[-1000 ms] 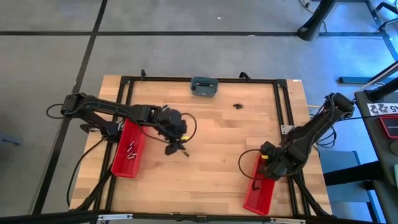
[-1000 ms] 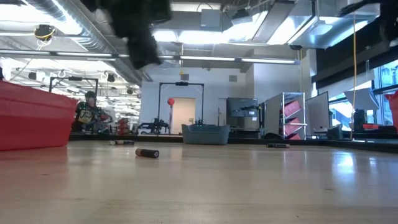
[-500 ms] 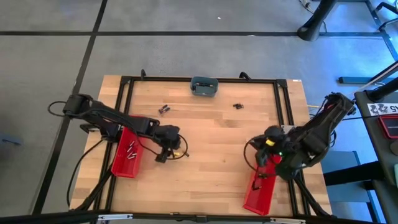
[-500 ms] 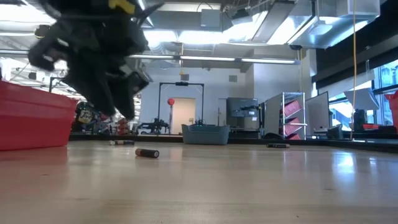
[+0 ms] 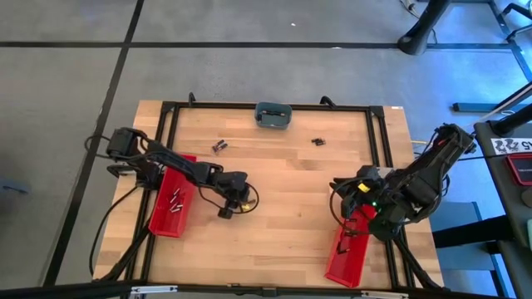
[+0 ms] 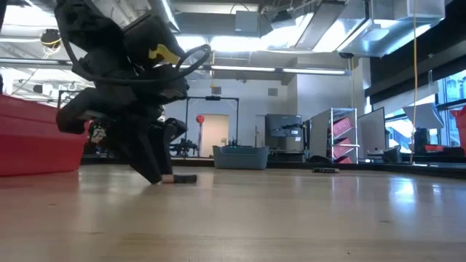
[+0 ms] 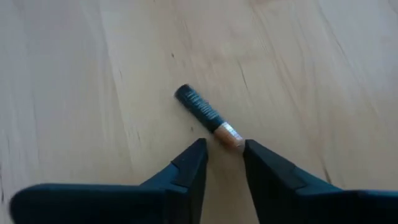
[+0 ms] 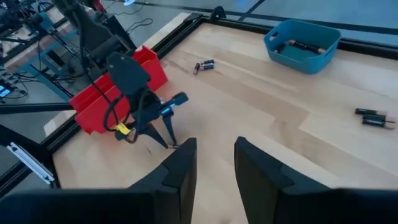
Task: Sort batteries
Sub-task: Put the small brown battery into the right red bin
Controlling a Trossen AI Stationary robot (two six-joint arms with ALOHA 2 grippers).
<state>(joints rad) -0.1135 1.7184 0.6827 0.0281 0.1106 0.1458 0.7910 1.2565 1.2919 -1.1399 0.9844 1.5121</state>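
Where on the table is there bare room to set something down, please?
The wide strip of wood between the left end effector and the right end effector lies bare, up to the battery pairs near the blue dish. It is crowded beside the left red bin, where a battery lies at the fingertips.

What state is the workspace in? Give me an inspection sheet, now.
Surface: wooden table inside a black frame.
Job's things: one battery lies loose by the left claw. A left cluster and a right cluster lie near the far edge. Several are in the left red bin, and some are in the blue dish.
Clutter: nothing seen.
Claws: left claw is open and down at the table, tips just short of the battery's coppery end. Right claw is open and empty, over the right red bin.
Cables: black loop at the left wrist.
Surroundings: grey floor; shelving in the room behind.
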